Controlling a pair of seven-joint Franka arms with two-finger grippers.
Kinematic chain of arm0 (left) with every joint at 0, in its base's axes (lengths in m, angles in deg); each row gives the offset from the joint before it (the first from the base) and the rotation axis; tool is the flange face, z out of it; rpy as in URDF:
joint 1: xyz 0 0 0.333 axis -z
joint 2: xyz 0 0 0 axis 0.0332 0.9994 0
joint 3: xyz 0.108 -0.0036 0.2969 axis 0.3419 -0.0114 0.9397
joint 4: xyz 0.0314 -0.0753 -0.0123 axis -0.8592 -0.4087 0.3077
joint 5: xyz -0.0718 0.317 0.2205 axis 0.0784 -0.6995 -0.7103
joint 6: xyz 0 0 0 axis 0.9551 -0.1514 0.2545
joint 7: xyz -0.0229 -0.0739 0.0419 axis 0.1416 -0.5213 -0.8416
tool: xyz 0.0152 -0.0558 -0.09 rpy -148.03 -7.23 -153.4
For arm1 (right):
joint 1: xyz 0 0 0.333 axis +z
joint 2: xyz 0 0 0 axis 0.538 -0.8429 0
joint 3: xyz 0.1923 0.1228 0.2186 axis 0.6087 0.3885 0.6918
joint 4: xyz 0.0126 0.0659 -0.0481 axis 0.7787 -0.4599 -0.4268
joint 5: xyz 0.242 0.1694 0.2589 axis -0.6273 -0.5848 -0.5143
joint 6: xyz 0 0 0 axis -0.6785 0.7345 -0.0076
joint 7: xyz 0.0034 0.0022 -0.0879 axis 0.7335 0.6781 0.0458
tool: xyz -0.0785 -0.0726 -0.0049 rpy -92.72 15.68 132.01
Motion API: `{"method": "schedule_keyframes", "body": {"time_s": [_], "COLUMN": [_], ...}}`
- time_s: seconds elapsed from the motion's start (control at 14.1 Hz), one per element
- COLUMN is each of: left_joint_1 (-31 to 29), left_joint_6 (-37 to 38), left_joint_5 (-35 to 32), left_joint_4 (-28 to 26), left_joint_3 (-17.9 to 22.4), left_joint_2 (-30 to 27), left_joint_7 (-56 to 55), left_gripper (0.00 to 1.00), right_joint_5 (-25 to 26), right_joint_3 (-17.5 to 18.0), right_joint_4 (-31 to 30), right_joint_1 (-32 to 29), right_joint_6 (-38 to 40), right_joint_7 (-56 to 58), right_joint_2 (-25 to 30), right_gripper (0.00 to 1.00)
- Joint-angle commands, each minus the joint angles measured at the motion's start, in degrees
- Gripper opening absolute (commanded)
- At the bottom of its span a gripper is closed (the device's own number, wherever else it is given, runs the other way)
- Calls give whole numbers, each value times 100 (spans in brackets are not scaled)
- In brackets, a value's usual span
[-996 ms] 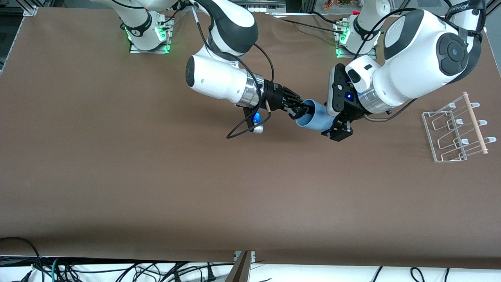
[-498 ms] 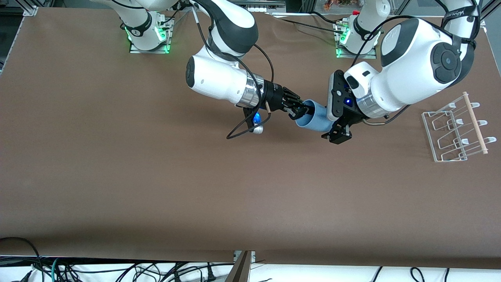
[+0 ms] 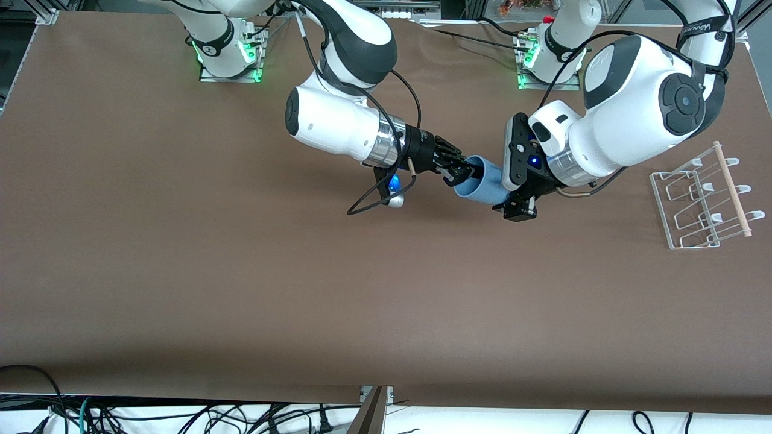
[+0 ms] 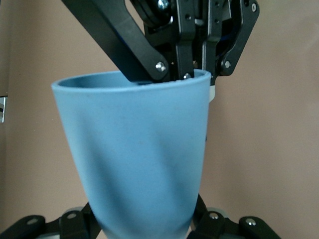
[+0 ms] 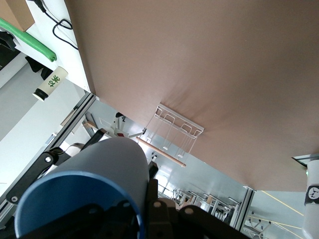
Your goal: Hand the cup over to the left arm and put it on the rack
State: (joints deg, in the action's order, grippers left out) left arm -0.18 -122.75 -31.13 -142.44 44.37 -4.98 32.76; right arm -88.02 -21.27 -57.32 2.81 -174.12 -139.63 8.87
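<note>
Over the middle of the table (image 3: 241,271), up in the air, I have the cup (image 3: 485,184) lying on its side between my two grippers, and the handover is the step in hand. Going across the front view from the right arm's end, my right gripper (image 3: 459,172) comes first: it is pinched on the cup's rim at the open mouth, one finger inside and one outside, as the right wrist view shows. Next, my left gripper (image 3: 517,205) is clamped across the cup's narrower base end, its fingers (image 4: 209,226) hugging the body on both sides. So both of us grip the cup at once. Last, toward the left arm's end of the table, the rack (image 3: 702,199) stands well apart, bare of any cup. I judge the next move to be my right gripper letting go and backing out of the mouth, before the left arm (image 3: 633,114) carries the cup over to the rack's pegs.
</note>
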Motion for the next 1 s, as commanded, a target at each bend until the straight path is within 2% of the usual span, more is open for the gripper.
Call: {"method": "schedule_keyframes", "body": {"time_s": [0.0, 0.07, 0.21, 0.28, 0.5, 0.57, 0.78, 0.92], "left_joint_1": [-50, -50, -50, -58, -58, -67, -163, -286], "left_joint_6": [-86, -77, -68, -68, -68, -60, 10, 334], "left_joint_5": [159, 159, 159, 159, 159, 159, 150, 37], "left_joint_4": [-33, -33, -33, -24, -15, -7, 20, 63], "left_joint_3": [-50, -50, -50, -50, -50, -41, -6, 99], "left_joint_2": [-8, -8, 1, 1, 1, 1, -8, -25], "left_joint_7": [108, 100, 100, 100, 117, 126, 170, 179], "left_gripper": [0, 0, 0, 0, 0, 0, 0, 0], "right_joint_5": [-96, -70, -61, -61, -69, -69, -61, -52], "right_joint_3": [24, 24, 15, 6, 6, 6, 6, -2], "right_joint_4": [85, 94, 103, 120, 129, 129, 129, 129], "right_joint_1": [-3, -12, -47, -64, -187, -283, -871, -1310], "right_joint_6": [-11, -11, 7, 24, 51, 164, 1146, 1788], "right_joint_7": [39, 56, 47, 47, 30, 30, 82, 91], "right_joint_2": [-44, -35, -35, -26, 35, 87, 255, 482], "right_gripper": [7, 23, 62, 74, 99, 99, 99, 99]}}
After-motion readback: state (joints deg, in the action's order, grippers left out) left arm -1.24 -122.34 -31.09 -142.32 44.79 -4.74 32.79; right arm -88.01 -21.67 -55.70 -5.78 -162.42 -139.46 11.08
